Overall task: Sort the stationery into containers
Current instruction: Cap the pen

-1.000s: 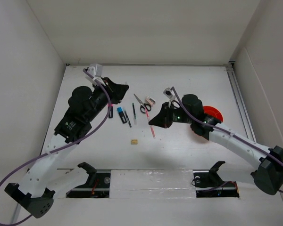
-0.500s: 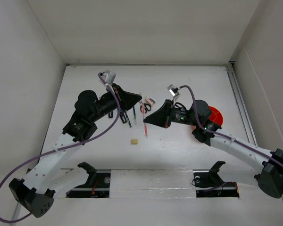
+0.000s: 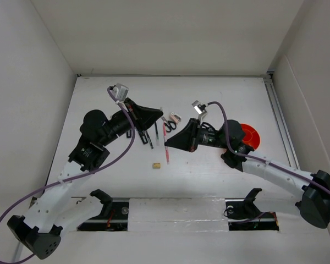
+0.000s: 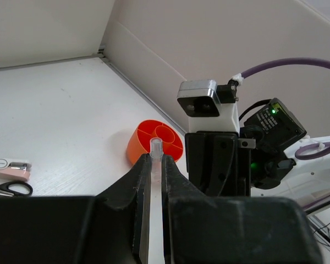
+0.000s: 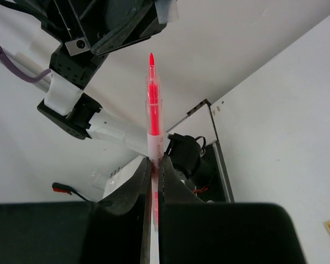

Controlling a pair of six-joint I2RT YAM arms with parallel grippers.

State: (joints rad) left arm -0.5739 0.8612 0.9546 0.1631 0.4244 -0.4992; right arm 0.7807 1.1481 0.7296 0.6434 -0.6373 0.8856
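Right claw (image 5: pixel 154 171) is pinched shut on the thin red-orange pen (image 5: pixel 152 104). It grips near the middle of the barrel, so about half of the pen's length and the pointed tip stick out past the fingers. From above, the pen appears to be clear of the desk (image 3: pixel 209 170), slanting down toward the near edge beside the tan eraser (image 3: pixel 155 164).

Left claw (image 4: pixel 155 170) is also closed, on a thin clear-ended pen (image 4: pixel 155 147) whose end just shows between the jaws. I cannot tell which pen it is.

The orange cup (image 4: pixel 157 137), dividers visible inside, sits on the desk to the right, partly hidden behind my right forearm in the overhead view. The scissors (image 3: pixel 168 123), pinkish-white piece (image 3: pixel 175 117) and dark pens (image 3: pixel 150 141) lie on the desk between the two claws.

I judge the red-orange pen to be light and stiff, with a smooth plastic barrel. It is thin enough to pivot or slide in a two-finger pinch, all the more with both ends overhanging. The hold is already near mid-barrel. Even so, I would move slowly, bring the pen upright over one compartment, and release it low so it doesn't bounce off the rim. It is not fragile, only slippery.
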